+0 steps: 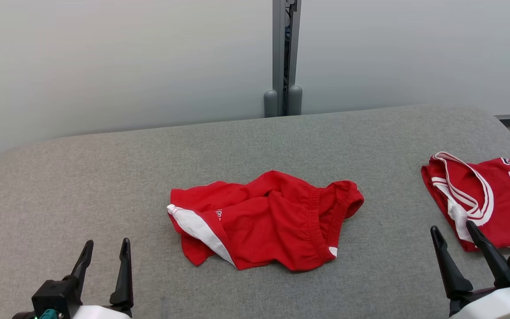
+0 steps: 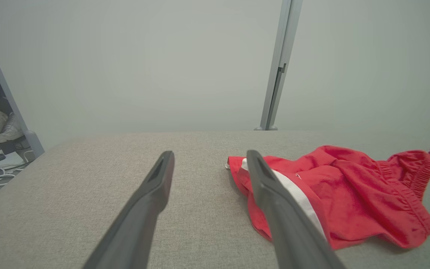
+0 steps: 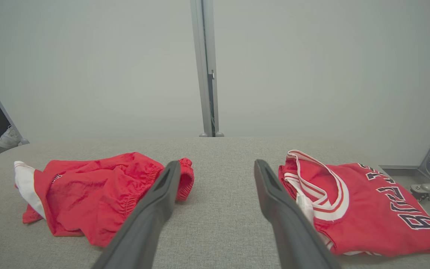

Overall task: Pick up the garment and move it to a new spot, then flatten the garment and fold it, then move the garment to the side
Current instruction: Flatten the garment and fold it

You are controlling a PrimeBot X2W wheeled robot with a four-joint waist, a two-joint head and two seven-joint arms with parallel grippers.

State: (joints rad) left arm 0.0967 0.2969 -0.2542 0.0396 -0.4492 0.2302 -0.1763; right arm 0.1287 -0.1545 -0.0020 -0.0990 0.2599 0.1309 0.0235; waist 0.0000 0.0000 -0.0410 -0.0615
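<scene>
Crumpled heap of red shorts [image 1: 264,221] at the middle of the grey padded table [image 1: 104,177], white side stripe toward the left, elastic waistband toward the right, touched by neither claw. Well to their left, near the front edge, the left gripper [image 1: 107,242], fingers spread wide, holding nothing. On the other side the right gripper [image 1: 452,226], likewise wide open and empty, close in front of a folded red jersey [image 1: 494,204] at the table's right end. Behind, a pale wall with a grey post [image 1: 283,57].
</scene>
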